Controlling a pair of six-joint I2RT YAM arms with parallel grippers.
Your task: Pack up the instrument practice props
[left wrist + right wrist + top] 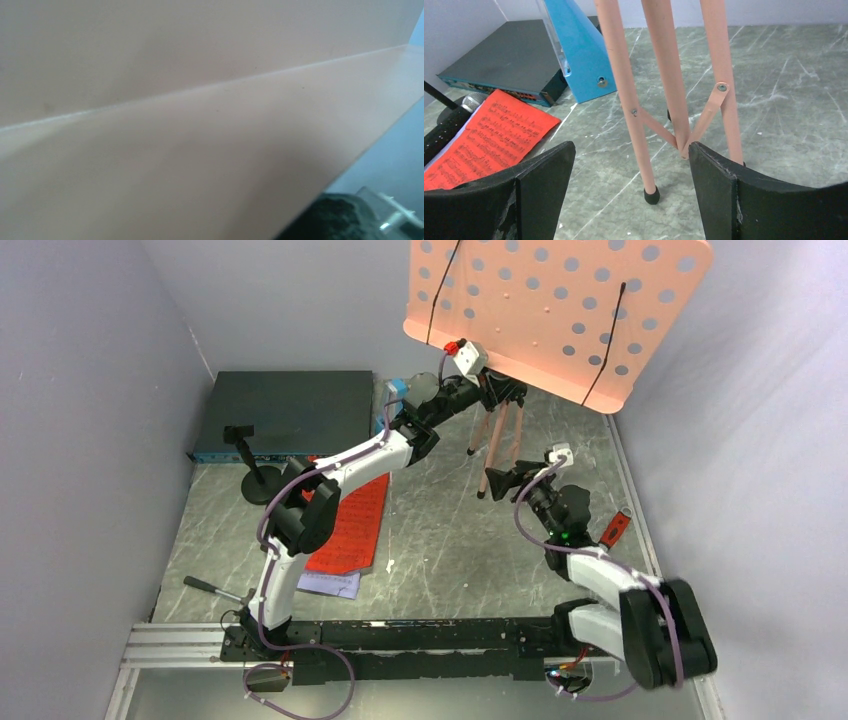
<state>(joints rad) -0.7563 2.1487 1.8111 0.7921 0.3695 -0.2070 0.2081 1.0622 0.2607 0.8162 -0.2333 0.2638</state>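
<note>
Top external view, from the near edge outward: close to the near left corner, a metal tool (205,585) flat on the bench (440,550). Just right of it, a lavender sheet (330,583) partly under a red sheet (352,525), both flat, left of the middle. By the right edge, a red-handled tool (617,528). Further in, near the middle, right fingers (500,480) low beside the pink legs of the music stand (560,310); in the right wrist view, spread wide and holding nothing, with the legs upright just ahead of the gap. Toward the left edge, a microphone stand (262,485) upright on its round base; at the left border of the right wrist view, a microphone (449,130) with silver mesh head beside the red sheet. Behind these, a flat black box (285,412) in the far left corner, and at its right end a blue metronome (397,390), upright. Farthest, left fingers (480,392) up at the top of the tripod, right under the tilted perforated board; spread or pressed together, impossible to tell, with the left wrist view filled by blurred pink surface.
</note>
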